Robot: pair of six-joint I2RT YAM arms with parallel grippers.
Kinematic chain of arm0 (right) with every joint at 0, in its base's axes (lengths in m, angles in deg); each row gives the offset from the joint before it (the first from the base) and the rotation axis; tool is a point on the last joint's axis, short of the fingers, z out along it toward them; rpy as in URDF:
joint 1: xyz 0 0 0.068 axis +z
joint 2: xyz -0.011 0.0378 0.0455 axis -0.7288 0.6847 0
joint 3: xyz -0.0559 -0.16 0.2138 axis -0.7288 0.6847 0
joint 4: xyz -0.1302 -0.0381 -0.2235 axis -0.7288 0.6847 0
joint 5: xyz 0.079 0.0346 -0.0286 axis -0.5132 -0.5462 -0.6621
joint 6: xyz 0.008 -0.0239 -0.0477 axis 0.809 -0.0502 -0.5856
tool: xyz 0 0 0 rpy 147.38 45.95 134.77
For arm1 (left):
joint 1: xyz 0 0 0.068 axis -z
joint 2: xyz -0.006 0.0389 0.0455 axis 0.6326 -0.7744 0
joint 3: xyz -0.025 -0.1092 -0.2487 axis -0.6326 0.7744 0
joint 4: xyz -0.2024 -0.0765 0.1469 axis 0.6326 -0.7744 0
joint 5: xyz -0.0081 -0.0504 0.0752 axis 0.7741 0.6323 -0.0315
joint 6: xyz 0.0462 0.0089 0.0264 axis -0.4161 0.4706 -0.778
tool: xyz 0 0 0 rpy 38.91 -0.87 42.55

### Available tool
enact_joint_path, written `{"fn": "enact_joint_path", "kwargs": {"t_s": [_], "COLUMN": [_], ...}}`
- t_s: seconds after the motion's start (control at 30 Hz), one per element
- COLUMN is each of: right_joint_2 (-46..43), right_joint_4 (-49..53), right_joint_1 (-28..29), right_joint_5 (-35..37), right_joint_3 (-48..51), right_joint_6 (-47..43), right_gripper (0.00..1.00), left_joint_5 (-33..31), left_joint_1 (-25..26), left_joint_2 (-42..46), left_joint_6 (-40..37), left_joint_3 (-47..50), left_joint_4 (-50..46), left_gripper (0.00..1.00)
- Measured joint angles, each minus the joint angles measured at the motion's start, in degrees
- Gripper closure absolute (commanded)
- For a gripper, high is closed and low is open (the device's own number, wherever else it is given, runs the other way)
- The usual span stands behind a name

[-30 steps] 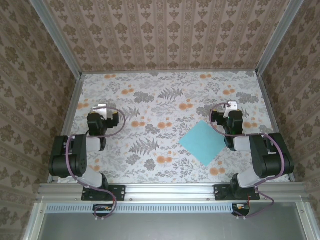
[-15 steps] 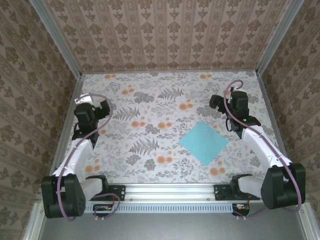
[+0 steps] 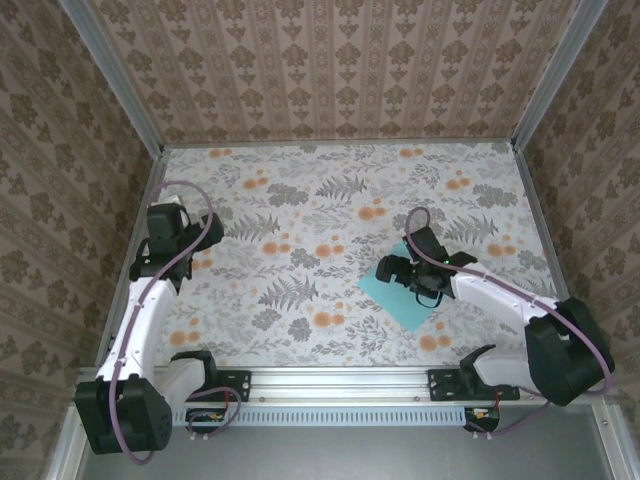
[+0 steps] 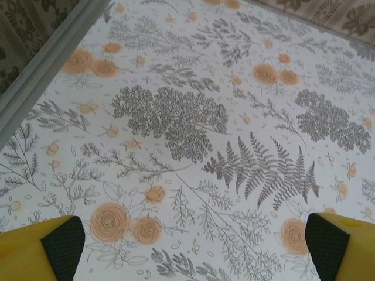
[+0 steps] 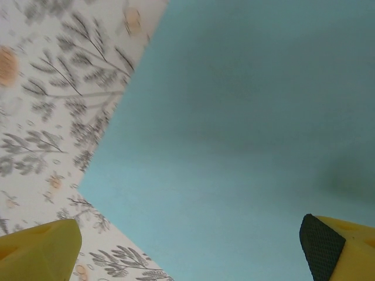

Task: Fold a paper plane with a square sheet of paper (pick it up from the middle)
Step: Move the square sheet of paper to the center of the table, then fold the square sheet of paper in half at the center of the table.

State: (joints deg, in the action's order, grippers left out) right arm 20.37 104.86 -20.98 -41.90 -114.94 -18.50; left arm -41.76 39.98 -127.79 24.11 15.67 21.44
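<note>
The right gripper [image 5: 190,252] is held wide open and nothing is gripped. Between its yellow fingers [image 5: 38,250] the sheet [image 5: 246,117] is seen lying flat beneath. Whether the fingertips touch the paper cannot be told. Within the last second this gripper has been brought from beside the sheet's far right corner to a place above it. The sheet itself has not been shifted and is still an unfolded square. From this it is judged that the approach for the pick-up is nearly done and that no fold has been begun.

From overhead, the right gripper [image 3: 393,268] is seen over the far-left part of the sheet [image 3: 412,308] rather than its middle, so a small correction back toward the arm's base may be needed before closing. One corner of the sheet lies just ahead of the left-hand finger, and beyond it bare tabletop [image 3: 300,210] is left open.

The left gripper [image 4: 193,246] is likewise fully opened and empty. It has been carried out along the left side, well apart from the sheet. A rail [image 4: 41,70] runs ahead on its left, so room is tight there, whereas open tabletop is left ahead and to its right.
</note>
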Motion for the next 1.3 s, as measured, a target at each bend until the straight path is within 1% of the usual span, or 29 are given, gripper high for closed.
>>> {"fn": "enact_joint_path", "kwargs": {"t_s": [0.2,0.47,0.57,0.7,0.8,0.9,0.93,1.0,1.1,1.17,1.3], "right_joint_2": [6.69,15.87,20.85,29.00,34.47,37.48,37.81,37.53,36.00,34.91,36.65], "right_joint_4": [-2.36,-7.37,-8.20,-8.24,-6.82,-3.06,-1.07,3.21,9.05,13.51,21.59], "right_joint_1": [2.86,5.18,5.57,5.97,6.14,6.14,6.14,6.14,6.14,6.14,5.97], "right_joint_5": [-1.25,-1.88,-1.95,-1.92,-1.92,-1.86,-1.75,-1.51,-0.24,1.11,2.51], "right_joint_3": [-0.46,-7.96,-13.20,-22.67,-30.16,-35.76,-37.22,-39.71,-42.95,-44.96,-50.69], "right_joint_6": [1.20,2.86,4.70,7.96,9.11,8.13,6.69,2.23,-7.48,-15.78,-29.11], "right_gripper": [0.02,0.04,0.06,0.10,0.12,0.11,0.10,0.00,0.00,0.00,0.00], "left_joint_5": [1.22,1.66,1.95,3.23,5.20,7.87,8.92,10.71,12.92,13.88,14.75], "left_joint_1": [0.00,0.00,0.00,0.00,0.00,0.04,0.11,0.48,1.44,2.19,3.41], "left_joint_2": [-0.59,-2.29,-2.86,-3.82,-4.85,-5.92,-6.25,-6.71,-7.21,-7.32,-7.34], "left_joint_6": [-0.02,-0.09,-0.09,0.07,1.03,2.73,3.43,4.66,6.23,7.23,8.81], "left_joint_3": [0.00,0.00,-0.02,-0.02,-0.02,-0.02,-0.02,-0.02,0.00,0.00,0.42], "left_joint_4": [-0.50,-0.50,-0.50,-0.50,-0.48,-0.48,-0.46,-0.44,-0.11,0.15,1.18], "left_gripper": [0.00,0.00,0.00,0.00,0.00,0.00,0.00,0.00,0.00,0.00,0.00]}}
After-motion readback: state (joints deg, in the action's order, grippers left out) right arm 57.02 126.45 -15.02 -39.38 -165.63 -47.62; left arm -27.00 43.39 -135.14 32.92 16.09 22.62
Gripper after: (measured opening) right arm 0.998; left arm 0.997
